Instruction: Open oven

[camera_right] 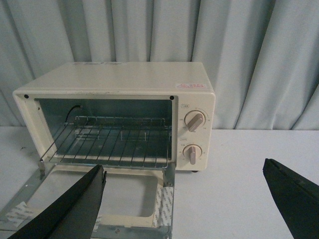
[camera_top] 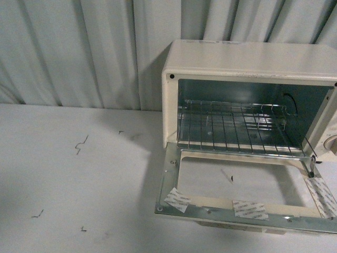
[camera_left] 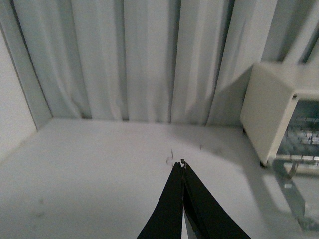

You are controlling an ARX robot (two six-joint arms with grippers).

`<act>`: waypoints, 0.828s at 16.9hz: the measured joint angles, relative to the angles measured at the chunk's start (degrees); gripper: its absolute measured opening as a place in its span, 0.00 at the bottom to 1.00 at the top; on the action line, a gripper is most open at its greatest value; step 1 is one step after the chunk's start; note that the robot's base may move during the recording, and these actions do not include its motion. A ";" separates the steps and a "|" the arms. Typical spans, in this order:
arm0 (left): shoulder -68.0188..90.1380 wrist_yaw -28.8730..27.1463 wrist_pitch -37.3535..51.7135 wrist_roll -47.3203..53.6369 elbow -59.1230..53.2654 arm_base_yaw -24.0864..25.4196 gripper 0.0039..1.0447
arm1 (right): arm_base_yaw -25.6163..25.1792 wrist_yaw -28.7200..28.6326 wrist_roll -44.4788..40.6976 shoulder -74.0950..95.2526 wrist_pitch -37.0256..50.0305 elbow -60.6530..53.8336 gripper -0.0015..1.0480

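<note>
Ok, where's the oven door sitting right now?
In the front view, the glass-windowed door lies folded flat on the white table, at right, before the cream-white toaster oven and below its wire rack.

Front view: close, looking down on open oven [camera_top: 247, 105] at frame right. Left wrist: low over table [camera_left: 99, 164], facing curtain [camera_left: 139, 55], oven corner at right edge. Right wrist: facing oven front, centre-left. Oven shared by all.

One toaster oven [camera_top: 247, 68] stands at 2 o'clock, with one wire rack [camera_top: 237, 129] inside, one dropped door [camera_top: 237, 203], two knobs [camera_right: 194, 121], three tape patches [camera_top: 177, 200], and two robot hands: left hand [camera_left: 183, 167], right hand [camera_right: 184, 186].
</note>
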 joint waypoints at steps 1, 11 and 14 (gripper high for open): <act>-0.20 -0.11 0.90 0.00 0.48 -0.04 0.01 | 0.00 -0.04 0.00 0.00 0.04 0.00 0.94; -0.24 0.02 0.46 0.00 0.04 0.00 0.62 | 0.00 -0.02 0.02 0.00 0.00 0.00 0.94; -0.24 0.02 0.46 0.02 0.04 0.00 0.95 | 0.00 -0.02 0.02 0.00 0.00 0.00 0.94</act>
